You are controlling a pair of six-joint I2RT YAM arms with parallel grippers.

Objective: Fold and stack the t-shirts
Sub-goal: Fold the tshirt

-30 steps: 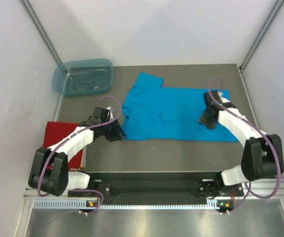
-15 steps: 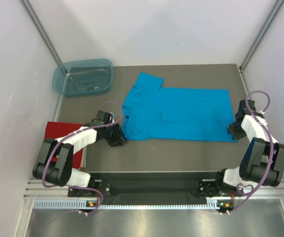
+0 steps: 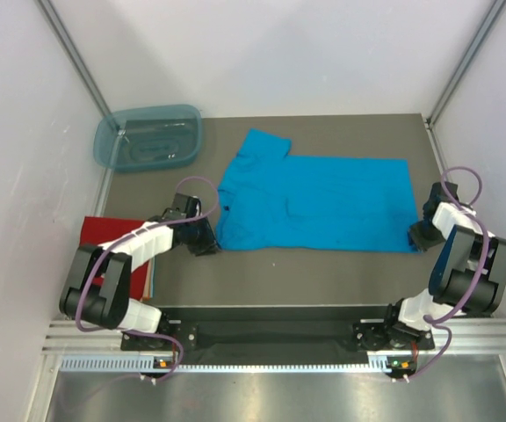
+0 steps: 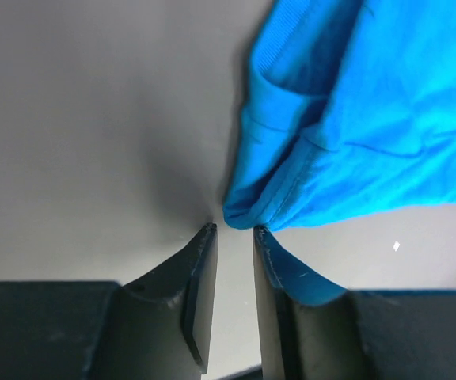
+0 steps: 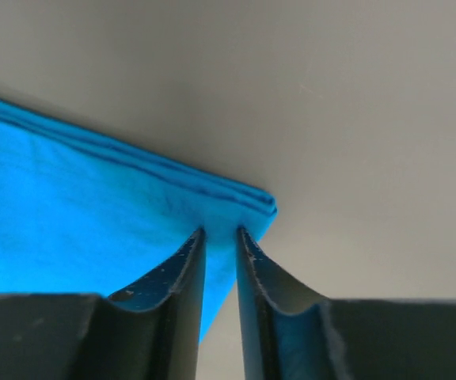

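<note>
The grey desk (image 3: 323,274) carries a bright turquoise short-sleeved cloth t-shirt (image 3: 314,202) spread flat across its middle, with open room along the near strip. A translucent blue-green plastic tub (image 3: 148,138) sits at the far left corner, and a plain red flat board (image 3: 104,234) lies at the near left edge. Light and limp, the turquoise cloth would likely sag and slide, so its hemmed corners look the best hold. The left tool (image 4: 234,229), narrowly parted and empty, points at the near-left corner. The right tool (image 5: 220,231), equally narrow, sits over the near-right corner, apparently holding nothing.
</note>
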